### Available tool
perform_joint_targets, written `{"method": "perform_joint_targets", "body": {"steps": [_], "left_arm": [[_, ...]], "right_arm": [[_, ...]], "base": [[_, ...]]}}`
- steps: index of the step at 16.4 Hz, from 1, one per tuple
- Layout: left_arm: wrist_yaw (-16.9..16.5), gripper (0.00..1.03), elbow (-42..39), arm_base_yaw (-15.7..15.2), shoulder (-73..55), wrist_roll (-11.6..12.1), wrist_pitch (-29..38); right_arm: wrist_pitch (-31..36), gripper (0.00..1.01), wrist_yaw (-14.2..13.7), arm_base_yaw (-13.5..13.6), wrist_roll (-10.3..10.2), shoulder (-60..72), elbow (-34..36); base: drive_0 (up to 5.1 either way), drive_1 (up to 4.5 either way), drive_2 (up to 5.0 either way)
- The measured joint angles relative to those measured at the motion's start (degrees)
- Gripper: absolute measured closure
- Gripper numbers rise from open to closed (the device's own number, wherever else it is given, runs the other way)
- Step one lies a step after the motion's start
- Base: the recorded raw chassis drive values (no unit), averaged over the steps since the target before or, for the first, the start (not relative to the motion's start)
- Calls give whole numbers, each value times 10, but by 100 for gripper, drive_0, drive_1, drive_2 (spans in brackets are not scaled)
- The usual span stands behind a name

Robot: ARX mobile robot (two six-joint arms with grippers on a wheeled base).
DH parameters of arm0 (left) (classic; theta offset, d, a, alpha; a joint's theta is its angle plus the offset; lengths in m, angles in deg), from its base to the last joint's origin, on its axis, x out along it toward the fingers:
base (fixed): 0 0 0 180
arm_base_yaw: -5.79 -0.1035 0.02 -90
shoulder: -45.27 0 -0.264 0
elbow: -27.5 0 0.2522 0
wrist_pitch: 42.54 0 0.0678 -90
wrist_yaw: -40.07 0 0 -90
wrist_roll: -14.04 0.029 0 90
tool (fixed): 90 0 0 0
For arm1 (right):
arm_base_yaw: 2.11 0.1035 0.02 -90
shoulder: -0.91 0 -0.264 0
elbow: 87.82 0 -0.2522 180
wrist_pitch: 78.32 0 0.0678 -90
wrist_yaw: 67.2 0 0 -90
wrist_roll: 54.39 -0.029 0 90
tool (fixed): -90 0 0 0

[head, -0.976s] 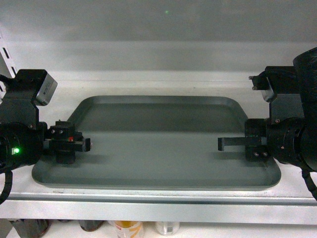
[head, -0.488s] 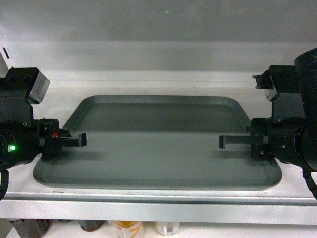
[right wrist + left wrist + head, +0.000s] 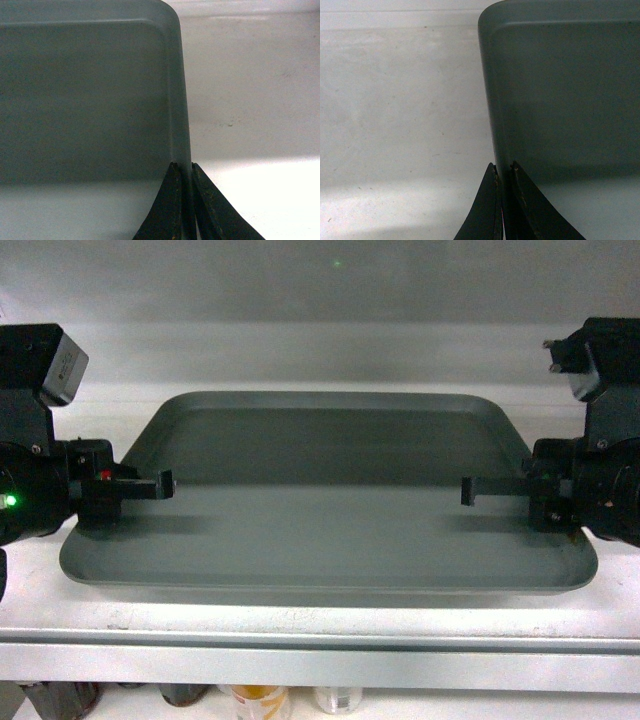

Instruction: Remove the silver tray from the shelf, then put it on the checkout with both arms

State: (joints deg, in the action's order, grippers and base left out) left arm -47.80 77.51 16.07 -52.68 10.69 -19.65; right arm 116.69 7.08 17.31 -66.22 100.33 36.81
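left gripper [image 3: 165, 485] pinched on silver tray [image 3: 330, 510] left rim, one finger each side | silver tray on the shelf [image 3: 320, 640], maybe slightly lifted, hard to tell | right gripper [image 3: 470, 490] clamped on tray's right rim | cans under shelf front edge

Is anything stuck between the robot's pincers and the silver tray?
Nothing visible. The left pincer and right pincer each already pinch the rim of the silver tray, one on each side.
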Motion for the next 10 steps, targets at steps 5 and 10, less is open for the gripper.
{"method": "perform_joint_targets", "body": {"steps": [5,10], "left_arm": [[19,99,4,17,91,-14,-91],[25,99,12,21,94,-20,-120]], "right_arm": [[-73,98,27,-23,31,-88,9],[-123,98,31,-23,27,-100,-1]], "base": [[0,0,0],[0,0,0]]}}
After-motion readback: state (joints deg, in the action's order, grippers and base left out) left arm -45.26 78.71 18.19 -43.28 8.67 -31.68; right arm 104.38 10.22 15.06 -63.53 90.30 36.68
